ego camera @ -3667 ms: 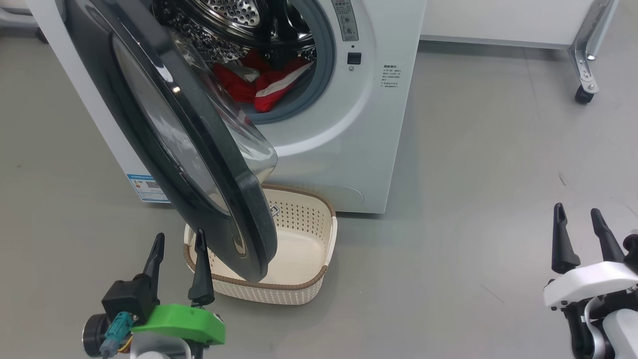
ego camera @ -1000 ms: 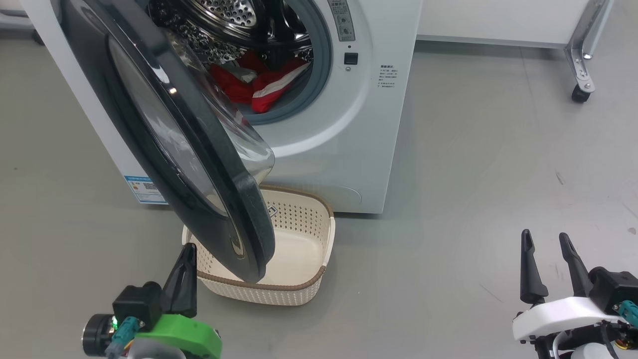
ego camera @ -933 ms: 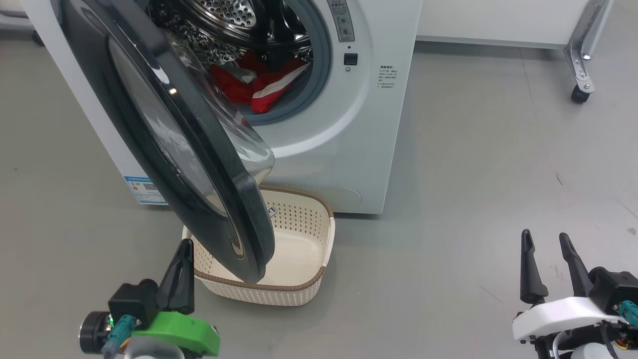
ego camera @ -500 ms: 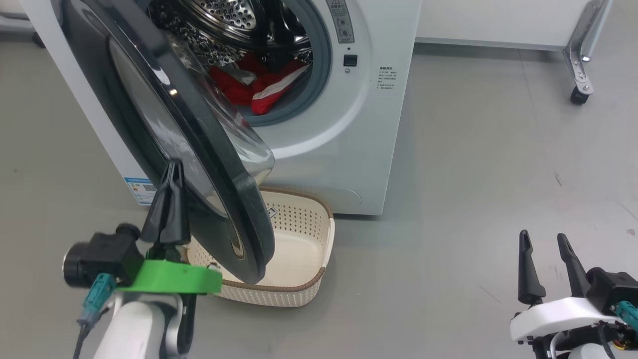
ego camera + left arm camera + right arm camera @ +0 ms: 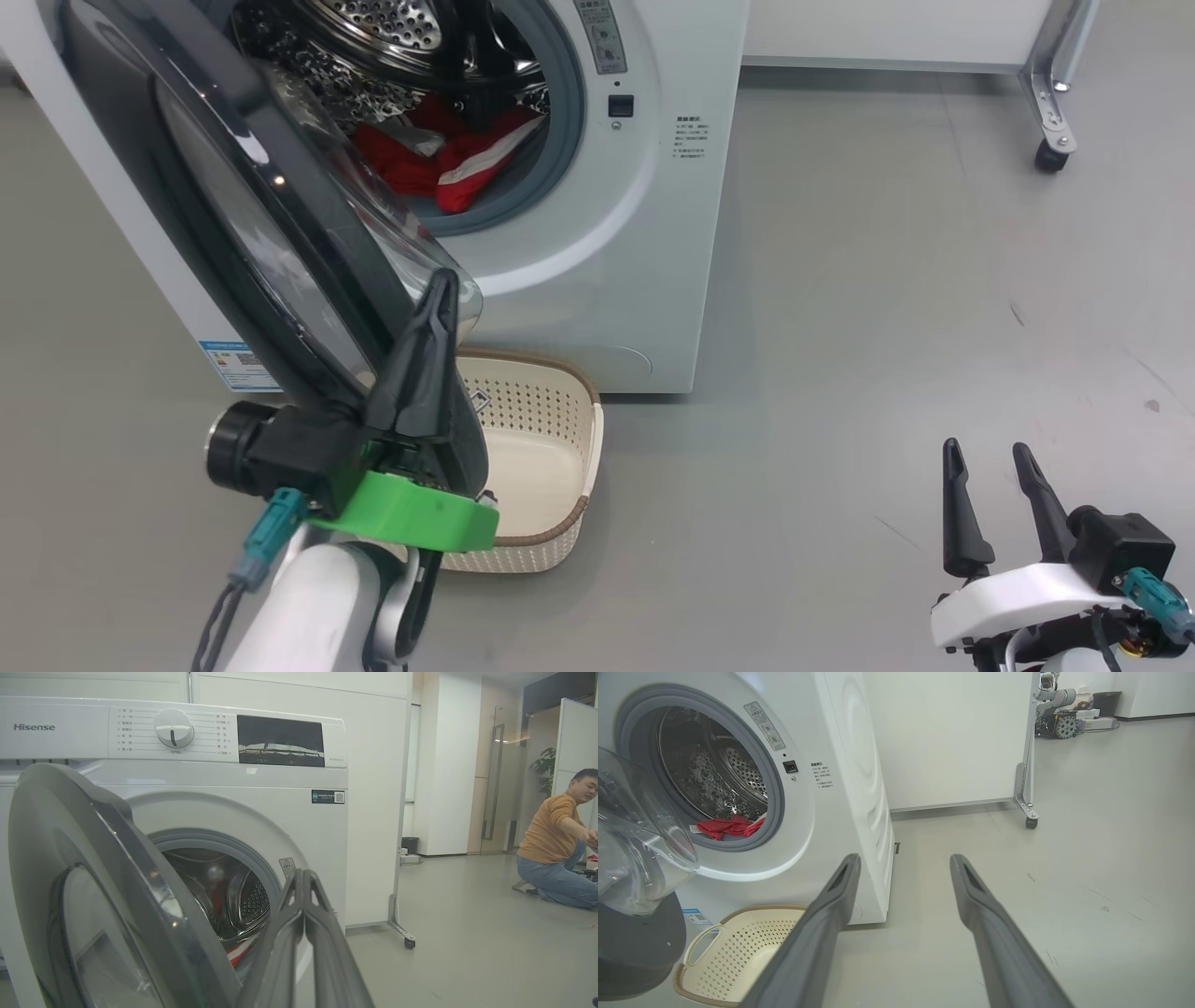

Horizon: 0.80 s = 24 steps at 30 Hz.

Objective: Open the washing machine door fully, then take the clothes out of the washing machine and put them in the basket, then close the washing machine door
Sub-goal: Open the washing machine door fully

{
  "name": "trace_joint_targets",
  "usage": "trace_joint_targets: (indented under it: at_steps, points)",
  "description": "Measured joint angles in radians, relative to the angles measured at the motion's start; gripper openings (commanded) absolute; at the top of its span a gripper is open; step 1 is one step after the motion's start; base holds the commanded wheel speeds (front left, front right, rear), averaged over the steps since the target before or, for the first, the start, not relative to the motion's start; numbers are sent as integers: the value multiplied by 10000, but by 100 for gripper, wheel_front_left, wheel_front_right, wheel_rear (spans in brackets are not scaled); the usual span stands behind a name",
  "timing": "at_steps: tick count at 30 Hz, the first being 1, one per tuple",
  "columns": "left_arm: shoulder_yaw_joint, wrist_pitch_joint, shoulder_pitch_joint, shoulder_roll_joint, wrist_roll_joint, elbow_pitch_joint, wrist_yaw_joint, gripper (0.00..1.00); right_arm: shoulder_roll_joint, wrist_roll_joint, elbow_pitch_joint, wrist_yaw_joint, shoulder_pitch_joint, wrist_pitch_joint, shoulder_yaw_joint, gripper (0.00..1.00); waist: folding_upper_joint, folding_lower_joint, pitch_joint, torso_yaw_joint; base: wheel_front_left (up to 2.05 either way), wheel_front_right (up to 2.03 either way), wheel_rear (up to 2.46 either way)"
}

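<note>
Though looking down from above, can make out the door (image 5: pixel 280 233) swung partway out from the washer (image 5: pixel 644 233), with its lower rim hanging over the left end of the basket (image 5: pixel 579 420). Find the left gripper (image 5: pixel 441 280) raised in front of that lower rim, pinched fully shut on nothing, tip up by the glass bowl; cannot tell whether touching it or just short. Confirm the same from the left wrist: two fingers (image 5: pixel 280 952) pressed flat together, pointing toward the drum mouth past the door's edge. See the clothes (image 5: pixel 448 163) lying inside the drum, at the lower front of the opening, against the grey seal. See the basket on the floor (image 5: pixel 840 280), just before the washer's front. Find the right gripper (image 5: pixel 985 450) low at the right, well apart from the washer, spread wide and empty. Glimpse a person (image 5: pixel 556 849) kneeling on the floor, far off to one side.
</note>
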State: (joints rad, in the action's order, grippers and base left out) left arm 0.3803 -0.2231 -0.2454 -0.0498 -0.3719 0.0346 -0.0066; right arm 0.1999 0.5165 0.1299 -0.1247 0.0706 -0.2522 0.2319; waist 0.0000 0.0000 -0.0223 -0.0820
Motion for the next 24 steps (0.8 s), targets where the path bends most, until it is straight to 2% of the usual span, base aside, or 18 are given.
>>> trace_joint_targets:
  at_steps: [11, 24]
  points:
    - [736, 857, 2, 12, 23, -1047, -42, 0, -88, -2, 56, 2, -29, 0, -33, 100, 0, 0, -205, 371, 0, 0, 0]
    - [798, 1354, 11, 21, -75, -2150, 59, 0, -171, -13, 69, 2, -82, 0, -90, 100, 0, 0, -375, 563, 0, 0, 0]
